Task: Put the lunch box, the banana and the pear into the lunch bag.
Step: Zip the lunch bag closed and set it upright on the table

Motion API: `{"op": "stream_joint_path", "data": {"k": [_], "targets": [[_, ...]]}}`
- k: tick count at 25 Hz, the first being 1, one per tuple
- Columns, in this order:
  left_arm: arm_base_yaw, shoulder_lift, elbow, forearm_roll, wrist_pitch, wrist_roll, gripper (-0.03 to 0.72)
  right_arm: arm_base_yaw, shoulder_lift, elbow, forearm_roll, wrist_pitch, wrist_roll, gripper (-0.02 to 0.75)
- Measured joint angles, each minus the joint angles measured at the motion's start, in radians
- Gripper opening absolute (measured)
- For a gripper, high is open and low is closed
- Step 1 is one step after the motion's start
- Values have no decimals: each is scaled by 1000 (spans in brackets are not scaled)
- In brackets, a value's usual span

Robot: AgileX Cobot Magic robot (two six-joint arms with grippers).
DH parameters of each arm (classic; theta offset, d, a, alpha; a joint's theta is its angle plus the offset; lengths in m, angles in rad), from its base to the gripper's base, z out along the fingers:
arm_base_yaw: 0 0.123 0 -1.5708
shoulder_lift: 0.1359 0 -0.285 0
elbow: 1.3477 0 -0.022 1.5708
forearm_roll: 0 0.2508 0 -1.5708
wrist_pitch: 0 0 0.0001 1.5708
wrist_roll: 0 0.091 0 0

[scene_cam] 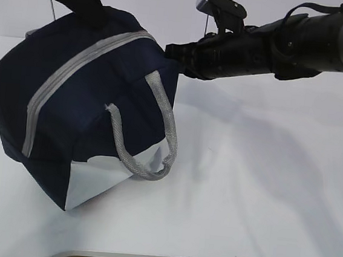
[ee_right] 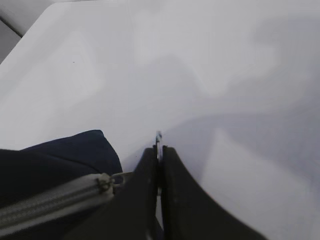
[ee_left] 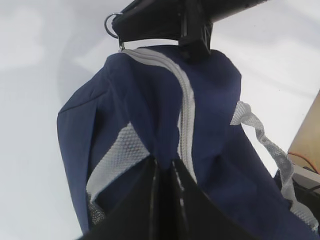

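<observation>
Your left gripper (ee_left: 165,167) is sitting with its black fingers pressed together on the navy fabric of the lunch bag (scene_cam: 89,96), right beside the grey zipper (ee_left: 187,110) that is running away from the fingertips. Just left of that gripper a grey mesh webbing strip is crossing the cloth. Beyond it, at the bag's far end, your right gripper (ee_right: 159,160) is clamped shut on something thin at the zipper's end, next to the slider; a metal ring (ee_left: 111,24) is showing at its edge in the left wrist view. The bag is standing closed and boxy, soft woven cloth with a white side panel and a looped grey handle (scene_cam: 153,133) hanging beneath the right arm. Under both grippers the smooth matte white table (scene_cam: 262,192) is spreading out, carrying soft shadows, with a pale wall behind.
</observation>
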Motion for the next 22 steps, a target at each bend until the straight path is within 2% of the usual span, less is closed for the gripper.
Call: {"op": "stream_joint_path", "data": {"k": [18, 22], "targets": [[0, 48, 0, -24, 1, 0, -1, -2, 1, 0, -13, 11, 4, -10], [0, 70, -2, -35, -5, 1, -1, -3, 1, 0, -15, 16, 4, 9]]}}
